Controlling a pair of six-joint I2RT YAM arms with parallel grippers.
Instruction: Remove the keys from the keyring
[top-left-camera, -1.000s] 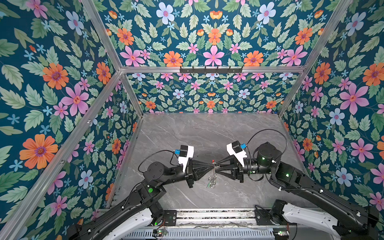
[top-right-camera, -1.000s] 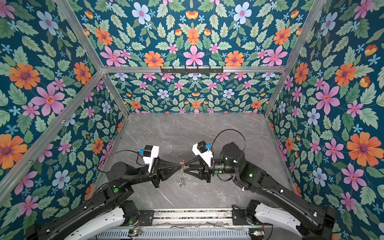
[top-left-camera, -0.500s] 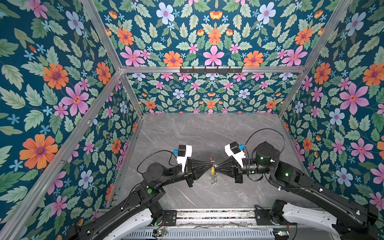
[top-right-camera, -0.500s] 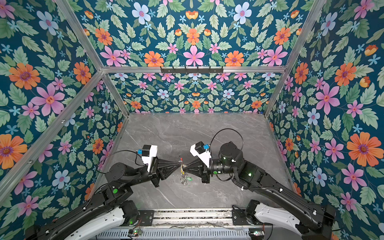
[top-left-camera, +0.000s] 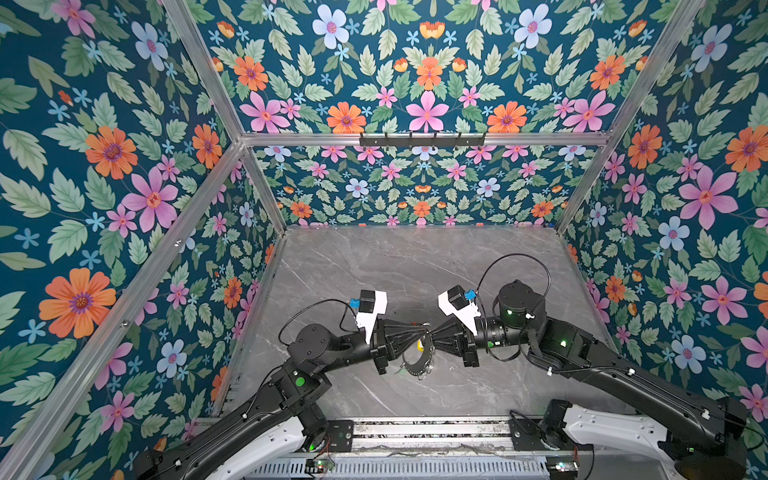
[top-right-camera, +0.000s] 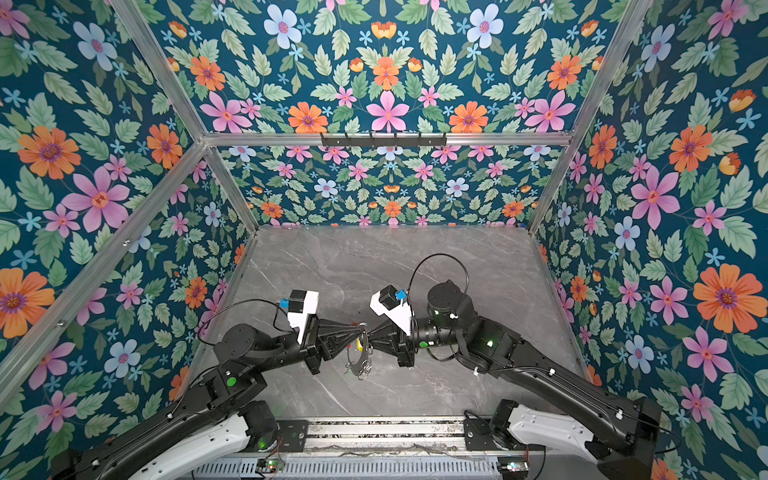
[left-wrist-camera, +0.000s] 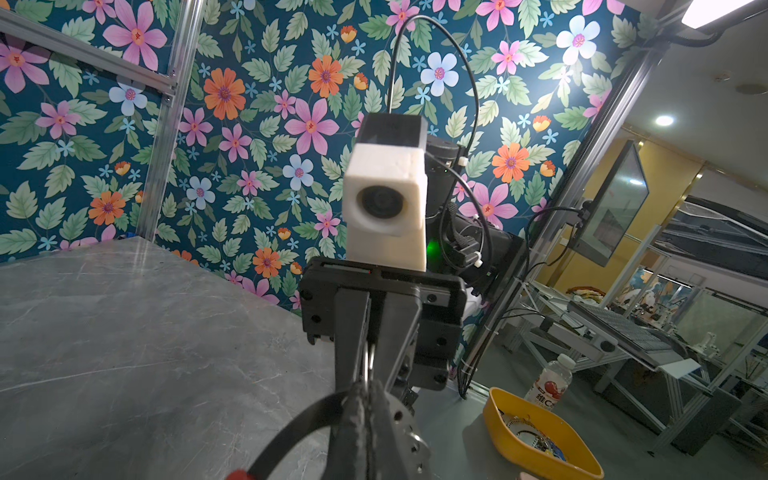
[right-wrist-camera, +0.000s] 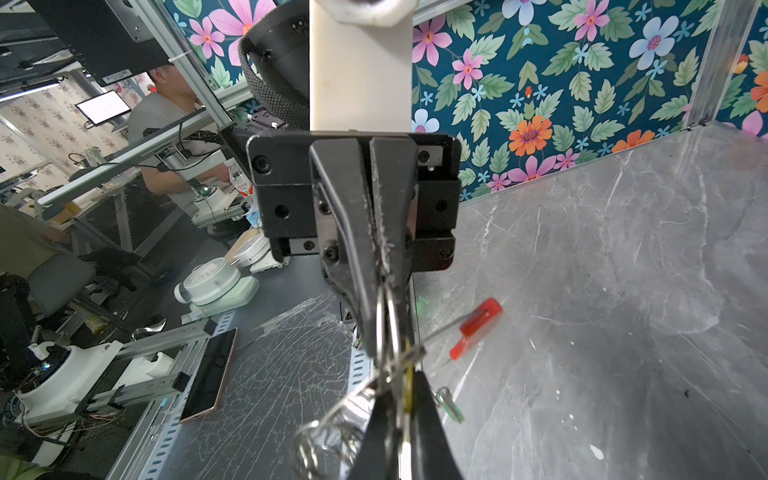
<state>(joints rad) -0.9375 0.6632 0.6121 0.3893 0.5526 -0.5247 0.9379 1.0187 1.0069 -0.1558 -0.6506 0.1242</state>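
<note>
Hanging nearly upright just below the point where both pincers meet, the keyring (left-wrist-camera: 299, 428) is clamped at its rim by the closed left gripper (top-left-camera: 424, 332), while the closed right gripper (top-left-camera: 432, 335) pinches the yellow-tagged key (top-left-camera: 420, 344) beside it, above the grey marble table (top-left-camera: 415, 266) within floral walls (top-left-camera: 415, 187).

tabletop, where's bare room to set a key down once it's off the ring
The grey marble tabletop is bare across its far half, from the floral back wall to the claws. A narrower bare strip lies between the front metal rail and the hanging large grey metal keyring. The middle is crowded: left claw and right claw meet tip to tip there.
</note>
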